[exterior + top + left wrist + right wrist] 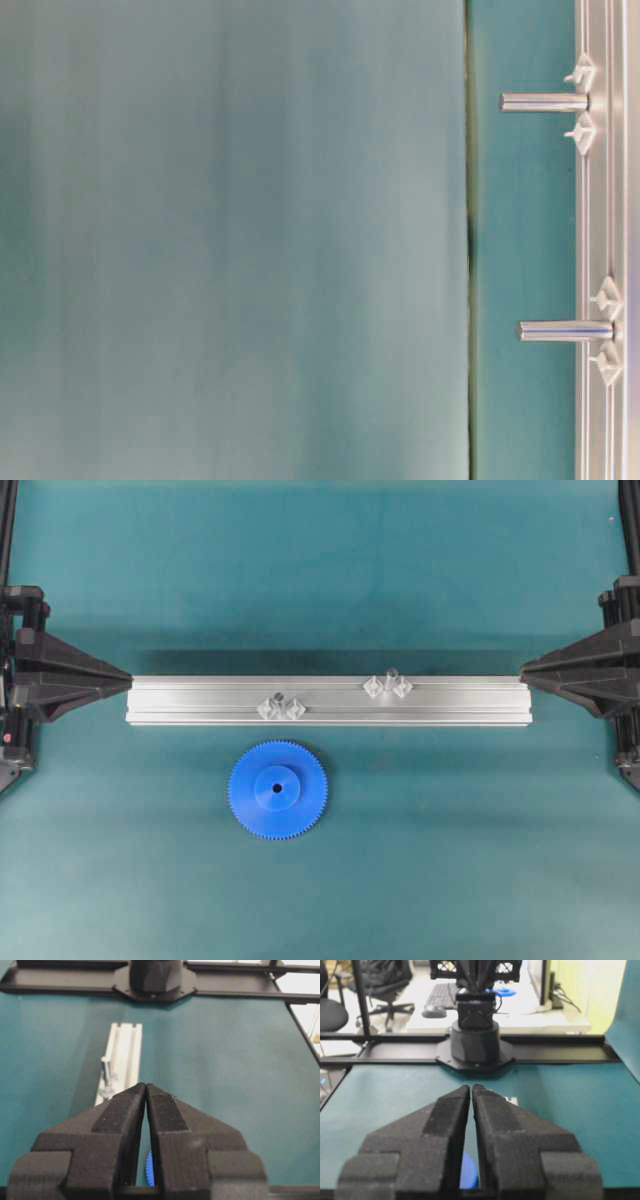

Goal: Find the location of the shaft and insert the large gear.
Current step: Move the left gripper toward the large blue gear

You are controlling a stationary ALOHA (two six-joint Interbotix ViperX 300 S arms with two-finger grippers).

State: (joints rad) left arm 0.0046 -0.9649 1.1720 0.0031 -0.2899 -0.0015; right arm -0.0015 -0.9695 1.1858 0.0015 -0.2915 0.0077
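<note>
The large gear, a bright blue toothed disc with a raised hub, lies flat on the teal mat just in front of the silver rail. Two alike shafts rise from clear diamond mounts on the rail, one left of centre and one right of centre; the table-level view shows them as pins. My left gripper is shut and empty at the rail's left end. My right gripper is shut and empty at the right end. Slivers of the gear show between the closed fingers.
The rail runs away from the left wrist camera with a shaft standing on it. The opposite arm's black base stands at the mat's far edge. Black frame bars border the mat.
</note>
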